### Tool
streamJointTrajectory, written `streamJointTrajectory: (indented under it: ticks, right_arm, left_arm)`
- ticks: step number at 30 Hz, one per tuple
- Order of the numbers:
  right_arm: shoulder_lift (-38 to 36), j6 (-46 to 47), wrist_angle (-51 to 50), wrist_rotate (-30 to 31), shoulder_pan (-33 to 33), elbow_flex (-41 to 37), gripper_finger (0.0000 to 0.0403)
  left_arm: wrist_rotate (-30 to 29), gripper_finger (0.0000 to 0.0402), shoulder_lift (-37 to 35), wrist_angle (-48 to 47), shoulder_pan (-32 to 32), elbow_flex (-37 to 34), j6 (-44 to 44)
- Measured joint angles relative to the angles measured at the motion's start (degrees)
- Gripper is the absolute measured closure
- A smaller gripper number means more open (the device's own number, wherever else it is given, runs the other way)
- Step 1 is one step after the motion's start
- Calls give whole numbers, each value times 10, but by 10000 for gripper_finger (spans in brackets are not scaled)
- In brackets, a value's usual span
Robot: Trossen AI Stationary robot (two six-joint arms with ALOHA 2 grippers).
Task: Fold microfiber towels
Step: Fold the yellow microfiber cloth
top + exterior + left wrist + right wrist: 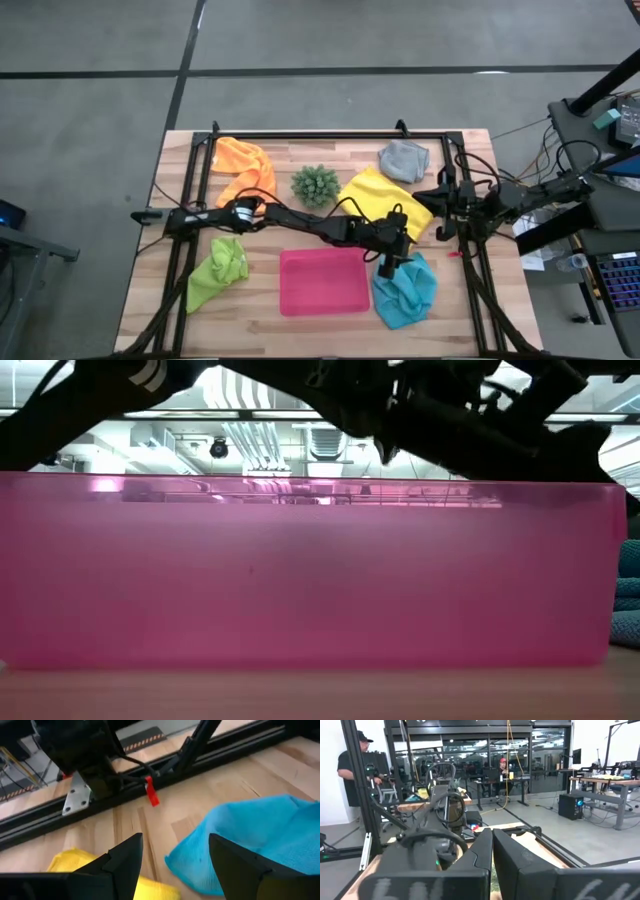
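Five microfiber towels lie on the wooden table: orange [240,165] at the far left, grey [403,160] at the far right, yellow [385,200] in the middle right, lime green [218,272] at the near left, and light blue [405,292] at the near right. My left gripper [388,265] reaches across the table and hovers open over the blue towel's far corner [175,862]. That corner lies between the two fingers, and the yellow towel [75,862] lies beside them. My right gripper [492,851] is shut and holds nothing, drawn back at the table's right edge [445,200].
A flat pink tray [323,282] lies near the front between the green and blue towels, and its wall [300,570] fills the low view. A small spiky green plant [315,185] stands behind it. Black frame rails [150,775] run along the table's edges. People are in the room beyond.
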Motion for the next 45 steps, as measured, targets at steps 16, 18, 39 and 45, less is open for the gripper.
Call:
streamJointTrajectory:
  ticks: [16,18,39,45]
  right_arm:
    - [0,1,0,1,0,0,394]
    - [0,1,0,1,0,0,394]
    - [0,-10,-4,3,0,0,394]
    - [0,-10,-5,5,0,0,394]
  left_arm:
    - [16,190,44,4,18,7,-5]
    - [8,190,44,0,20,6,-5]
    - [-2,317,46,-43,28,5,-34]
    - [-2,394,38,-48,28,5,-34]
